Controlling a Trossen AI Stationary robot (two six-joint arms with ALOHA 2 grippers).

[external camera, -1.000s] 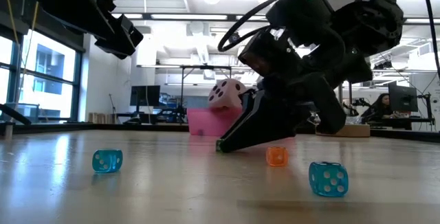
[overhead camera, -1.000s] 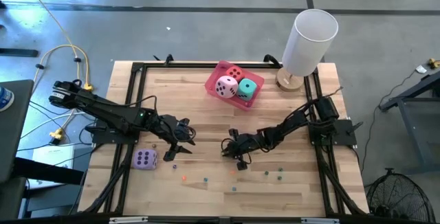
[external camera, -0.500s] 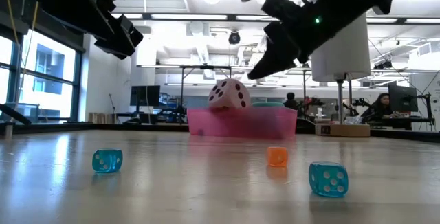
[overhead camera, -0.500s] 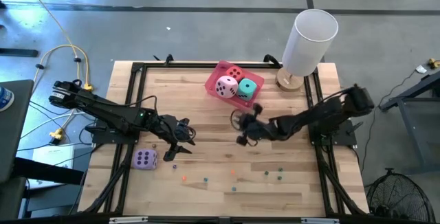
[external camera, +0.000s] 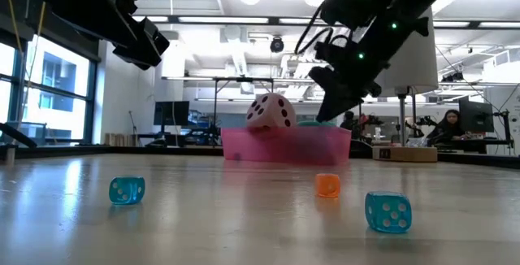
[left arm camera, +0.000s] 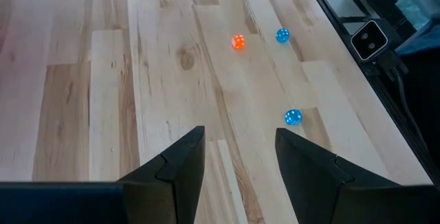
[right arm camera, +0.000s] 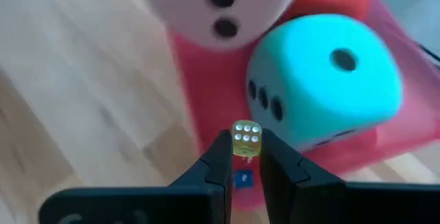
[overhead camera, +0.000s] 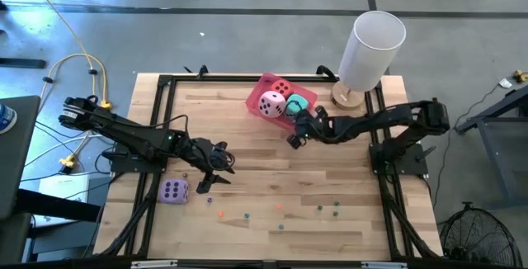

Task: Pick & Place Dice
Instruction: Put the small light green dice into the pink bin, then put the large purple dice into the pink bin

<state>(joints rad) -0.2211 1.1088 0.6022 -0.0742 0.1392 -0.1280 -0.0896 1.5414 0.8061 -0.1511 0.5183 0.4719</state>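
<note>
A pink tray (overhead camera: pixel 254 97) at the table's far middle holds a red die (overhead camera: pixel 282 87), a pink die (overhead camera: pixel 271 103) and a teal die (overhead camera: pixel 297 106). My right gripper (overhead camera: pixel 293 139) hangs just near of the tray, shut on a tiny yellow die (right arm camera: pixel 246 133). A purple die (overhead camera: pixel 174 191) rests on the table at the near left. My left gripper (overhead camera: pixel 213 178) hovers open beside it, nothing between its fingers (left arm camera: pixel 185 162). Several tiny dice (overhead camera: pixel 279 207) lie scattered along the near part of the table. My right gripper pinches the tiny yellow die's two opposite faces (right arm camera: pixel 246 141) between its fingertips (right arm camera: pixel 218 152). The fingers slant down from the table's right toward the tray. The die is lifted clear of the table, in front of the teal die (right arm camera: pixel 323 80).
A white cylinder on a wooden base (overhead camera: pixel 373 50) stands at the far right corner. A black frame (overhead camera: pixel 165 83) runs round the table. In the low view, a blue die (external camera: pixel 127 189), an orange die (external camera: pixel 327 184) and another blue die (external camera: pixel 387 210) lie on the near boards.
My right gripper has risen from the table's near middle and gone toward the far edge, up to the tray, rolling its wrist and tipping less steeply, with the tiny die between its fingers. My left arm has kept still.
</note>
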